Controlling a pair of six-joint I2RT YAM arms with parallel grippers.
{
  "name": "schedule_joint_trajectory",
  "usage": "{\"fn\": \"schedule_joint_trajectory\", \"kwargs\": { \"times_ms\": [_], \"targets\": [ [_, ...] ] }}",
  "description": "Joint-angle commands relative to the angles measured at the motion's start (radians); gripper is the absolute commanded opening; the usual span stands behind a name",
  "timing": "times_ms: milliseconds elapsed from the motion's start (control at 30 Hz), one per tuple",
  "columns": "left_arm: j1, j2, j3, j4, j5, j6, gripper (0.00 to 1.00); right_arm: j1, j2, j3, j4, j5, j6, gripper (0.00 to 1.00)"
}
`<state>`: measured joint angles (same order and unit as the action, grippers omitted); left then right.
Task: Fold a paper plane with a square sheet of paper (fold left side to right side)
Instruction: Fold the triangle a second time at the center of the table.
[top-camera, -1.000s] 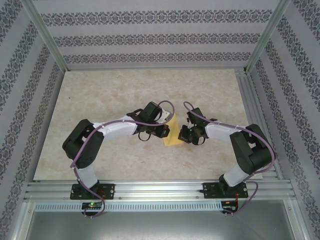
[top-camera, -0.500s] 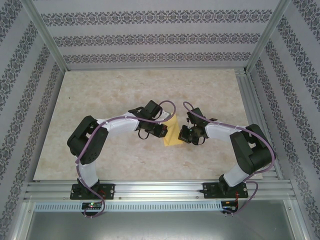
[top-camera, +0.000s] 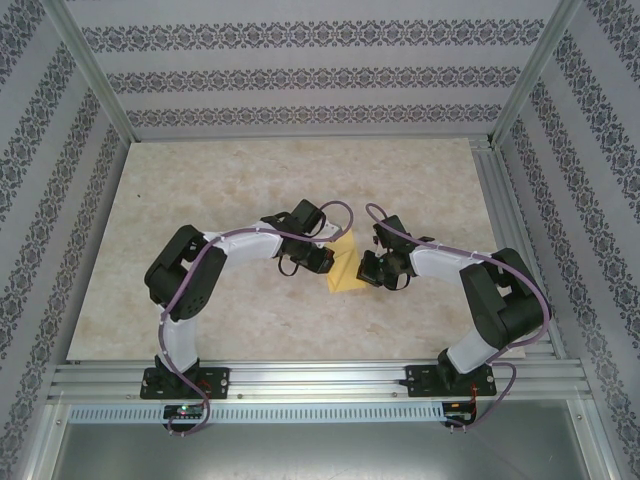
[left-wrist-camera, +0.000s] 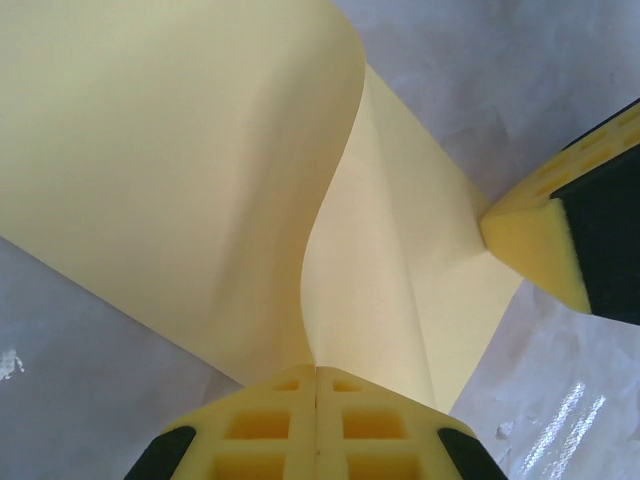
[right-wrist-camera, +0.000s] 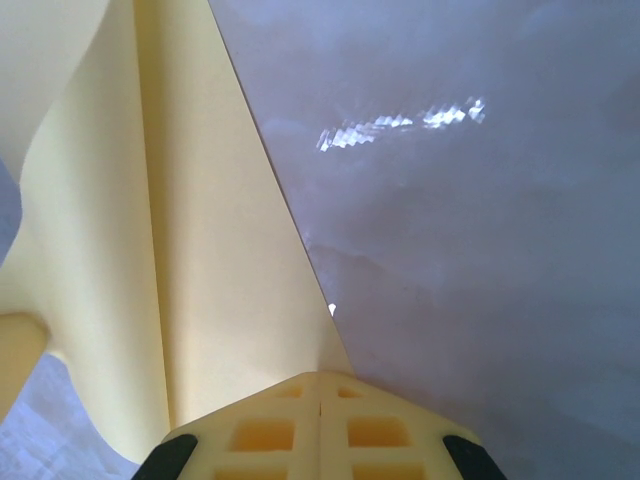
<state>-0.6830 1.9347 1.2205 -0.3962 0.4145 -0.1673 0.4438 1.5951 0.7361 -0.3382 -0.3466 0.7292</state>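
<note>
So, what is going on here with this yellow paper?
Both arms are working on the square sheet of paper in the middle of the table. The left fingers are closed on a flap and hold it raised and curled. The right fingers, closed too, touch the opposite edge, seemingly pinning it. It is creased, not yet a plane.

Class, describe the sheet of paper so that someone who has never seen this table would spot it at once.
On the pale marbled table, look to the middle, where the left gripper and the right gripper nearly meet. Between them lies the square sheet of paper, creased, one flap curling up from the left gripper's shut tips. It is thin, matte yellow-orange, unlike the black-and-white arms.
</note>
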Motion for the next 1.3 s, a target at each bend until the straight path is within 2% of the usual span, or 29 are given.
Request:
{"fn": "schedule_joint_trajectory", "kwargs": {
  "times_ms": [0, 1267],
  "targets": [
    [0.016, 0.009, 0.031, -0.026, 0.013, 0.035, 0.06, 0.012, 0.004, -0.005, -0.066, 0.052, -0.025, 0.03],
    [0.026, 0.077, 0.074, -0.027, -0.015, 0.048, 0.06, 0.018, 0.003, -0.007, -0.074, 0.065, -0.026, 0.03]
  ]
}}
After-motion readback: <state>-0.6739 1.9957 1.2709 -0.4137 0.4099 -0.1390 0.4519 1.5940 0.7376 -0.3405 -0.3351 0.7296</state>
